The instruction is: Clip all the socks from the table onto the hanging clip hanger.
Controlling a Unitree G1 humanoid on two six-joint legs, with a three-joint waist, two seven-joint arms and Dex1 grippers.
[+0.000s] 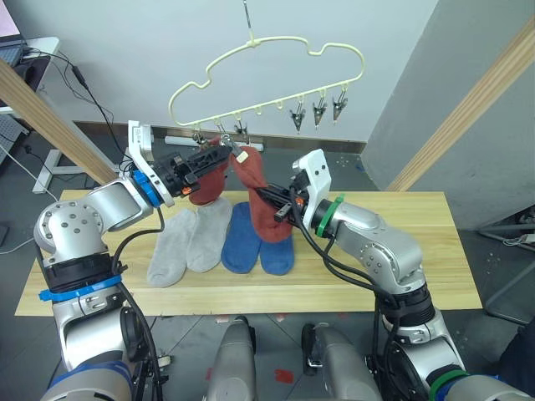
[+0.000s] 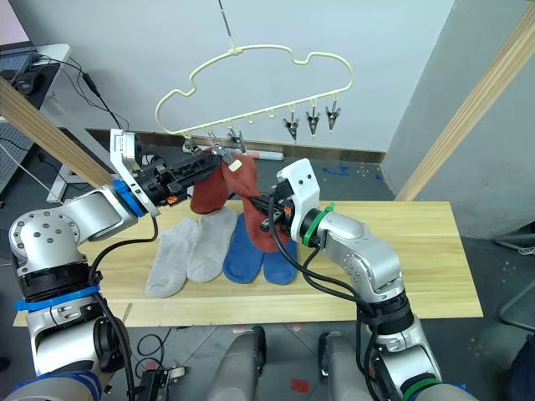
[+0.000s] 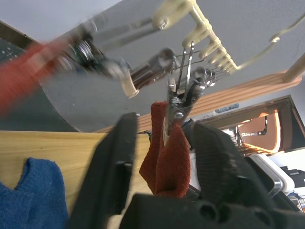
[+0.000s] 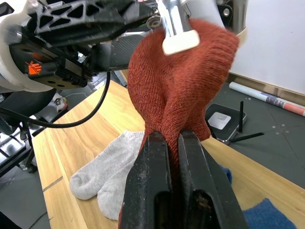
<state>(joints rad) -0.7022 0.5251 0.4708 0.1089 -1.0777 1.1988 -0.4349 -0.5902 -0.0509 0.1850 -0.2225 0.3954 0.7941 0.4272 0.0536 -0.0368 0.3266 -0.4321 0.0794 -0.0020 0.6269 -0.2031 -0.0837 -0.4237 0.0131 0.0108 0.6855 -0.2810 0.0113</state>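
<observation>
right fingers clenched on a rust sock at frame centre, under the clip hanger. left fingers spread around the clip at the top of the same sock. grey socks and blue socks lie on the table.

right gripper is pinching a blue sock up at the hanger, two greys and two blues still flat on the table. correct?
Not quite: the right gripper pinches a rust red sock, not a blue one, as the right wrist view shows. Two grey socks and two blue socks do lie on the table.
</observation>
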